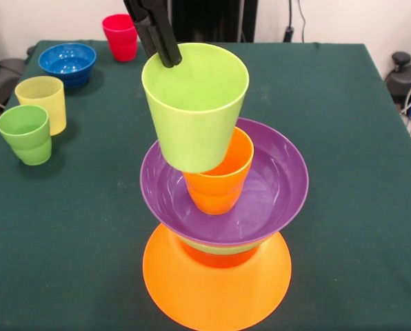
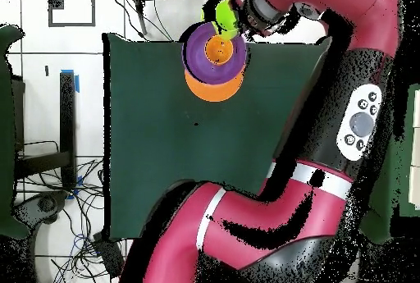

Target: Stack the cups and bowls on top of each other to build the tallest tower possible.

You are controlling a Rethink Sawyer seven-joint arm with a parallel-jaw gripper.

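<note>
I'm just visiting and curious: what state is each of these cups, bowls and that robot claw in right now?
Gripper: shut on lime green cup, held tilted above the orange cup.
Orange cup: upright in purple bowl.
Tower: standing.
Blue bowl, red cup, pale yellow cup, green cup: upright, unstacked.

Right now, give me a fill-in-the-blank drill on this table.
1. The hand grips the rim of the ____ cup.
2. The orange cup stands inside the ____ bowl.
3. The tower's base is the upturned ____ bowl.
4. The blue bowl sits beside the ____ cup.

Missing: lime green; purple; orange; red
</note>
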